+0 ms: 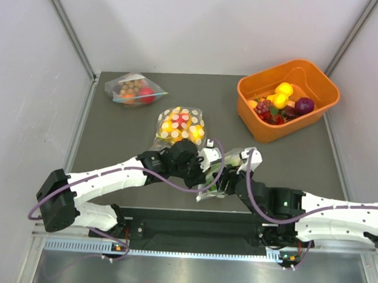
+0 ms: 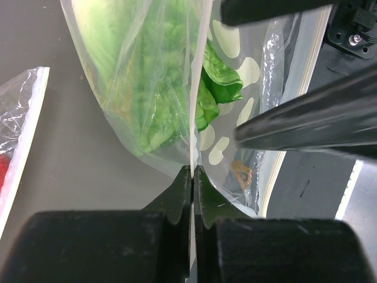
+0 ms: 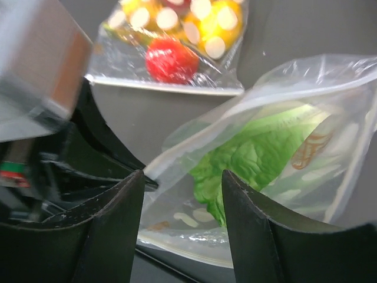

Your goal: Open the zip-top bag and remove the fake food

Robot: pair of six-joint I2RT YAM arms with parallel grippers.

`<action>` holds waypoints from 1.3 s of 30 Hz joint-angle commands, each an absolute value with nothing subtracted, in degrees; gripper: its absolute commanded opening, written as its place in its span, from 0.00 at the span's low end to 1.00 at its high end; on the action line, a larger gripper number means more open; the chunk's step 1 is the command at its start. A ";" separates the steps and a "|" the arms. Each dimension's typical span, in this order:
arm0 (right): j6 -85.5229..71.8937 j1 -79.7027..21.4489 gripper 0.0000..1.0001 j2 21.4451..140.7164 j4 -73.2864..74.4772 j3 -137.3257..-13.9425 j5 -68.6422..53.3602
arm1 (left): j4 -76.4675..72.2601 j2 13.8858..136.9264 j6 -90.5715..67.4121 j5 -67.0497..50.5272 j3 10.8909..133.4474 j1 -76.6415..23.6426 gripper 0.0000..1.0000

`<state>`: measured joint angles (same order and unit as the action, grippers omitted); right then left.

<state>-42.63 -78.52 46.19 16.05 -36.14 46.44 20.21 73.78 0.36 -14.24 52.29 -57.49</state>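
Left gripper (image 2: 192, 172), in my left wrist view, is clamped tight on film of the zip-top bag (image 2: 247, 71). The right gripper (image 3: 182, 177) stands jaws apart before it. Only overhead places the bag mid near edge of the table (image 1: 113, 131), with the fake lettuce (image 3: 247, 159) inside.

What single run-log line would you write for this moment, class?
left gripper: shut on zip-top bag | right gripper: open, facing bag | lettuce: inside bag
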 commanded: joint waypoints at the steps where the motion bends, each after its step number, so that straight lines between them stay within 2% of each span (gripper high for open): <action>1: -44.37 -78.57 0.55 49.04 20.39 -38.32 46.58 | 18.46 72.77 0.44 -14.07 53.96 -57.83 0.00; 10: -47.37 -78.49 0.56 47.02 20.21 -33.58 47.28 | 18.37 72.77 0.09 -12.56 54.05 -57.83 0.00; 22: -45.27 -77.17 0.62 52.38 19.34 -34.80 49.31 | 17.05 71.37 0.35 -16.52 53.17 -58.01 0.00; 33: -45.26 -69.61 0.65 56.68 15.74 -31.03 42.64 | 16.44 70.49 0.97 -17.75 52.82 -58.54 0.00; 36: -45.70 -69.00 0.65 59.06 14.33 -30.59 41.40 | 16.52 70.58 1.14 -17.67 52.82 -58.62 0.00; 39: -46.23 -68.91 0.60 61.08 14.33 -30.85 40.52 | 16.52 70.49 1.23 -17.49 52.82 -58.54 0.00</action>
<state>-45.67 -69.60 59.70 16.29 -30.70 42.33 19.35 72.36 0.23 -16.21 52.29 -58.24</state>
